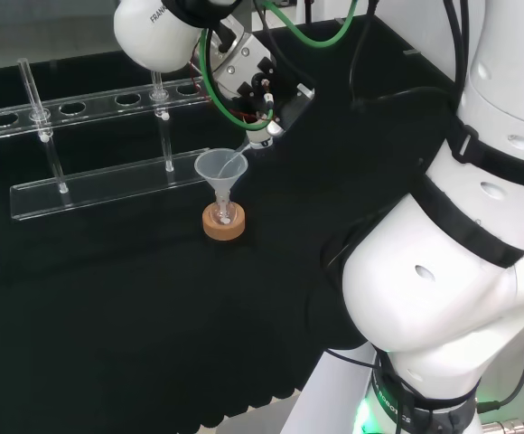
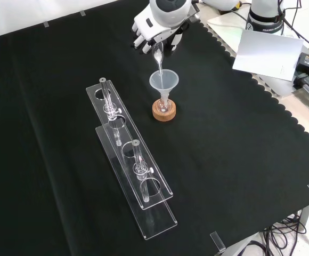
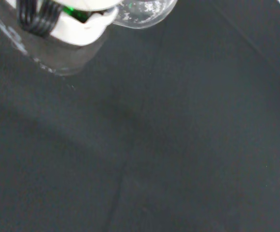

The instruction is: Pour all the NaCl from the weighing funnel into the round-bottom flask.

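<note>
The head view looks from behind and above the arm down over the cloth (image 1: 108, 316). The front view faces the arm from the opposite edge, higher and farther off; both share the funnel (image 1: 219, 169) (image 2: 163, 81). The wrist view looks close onto the cloth.

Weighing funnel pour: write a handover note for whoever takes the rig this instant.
Hand: shut on the weighing funnel, held tilted, spout down into the mouth of the clear funnel.
Clear funnel sits in the small round-bottom flask on its cork ring, right of the test-tube rack in the front view.
Done: funnel picked up, brought over, tipped.
Left: finish emptying it; how much NaCl remains inside cannot be told.
</note>
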You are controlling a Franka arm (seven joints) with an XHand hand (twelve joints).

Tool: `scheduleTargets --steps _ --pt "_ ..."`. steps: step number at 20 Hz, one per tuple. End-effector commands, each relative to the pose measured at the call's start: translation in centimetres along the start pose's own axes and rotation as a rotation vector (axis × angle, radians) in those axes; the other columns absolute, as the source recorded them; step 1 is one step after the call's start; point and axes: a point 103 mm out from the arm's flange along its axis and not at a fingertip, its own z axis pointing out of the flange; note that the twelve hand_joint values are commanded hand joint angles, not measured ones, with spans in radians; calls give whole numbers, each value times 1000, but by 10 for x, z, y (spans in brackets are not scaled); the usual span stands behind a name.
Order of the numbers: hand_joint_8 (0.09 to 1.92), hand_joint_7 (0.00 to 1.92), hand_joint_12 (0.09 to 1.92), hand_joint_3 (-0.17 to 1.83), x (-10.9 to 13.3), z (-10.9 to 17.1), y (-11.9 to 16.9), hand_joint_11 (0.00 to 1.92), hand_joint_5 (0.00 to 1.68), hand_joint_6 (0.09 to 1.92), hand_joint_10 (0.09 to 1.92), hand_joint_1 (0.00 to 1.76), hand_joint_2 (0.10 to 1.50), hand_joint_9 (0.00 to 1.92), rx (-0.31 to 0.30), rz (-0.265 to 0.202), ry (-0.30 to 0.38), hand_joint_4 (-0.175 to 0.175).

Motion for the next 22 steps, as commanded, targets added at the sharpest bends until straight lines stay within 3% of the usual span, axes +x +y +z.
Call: scheduleTargets --steps 1,22 --pt "647 793 841 541 -3 2 1 1125 1280 615 111 1110 716 1251 6 -5 -25 175" --pt "650 792 836 542 -7 3 1 1129 1281 614 105 1110 716 1252 18 2 -34 175"
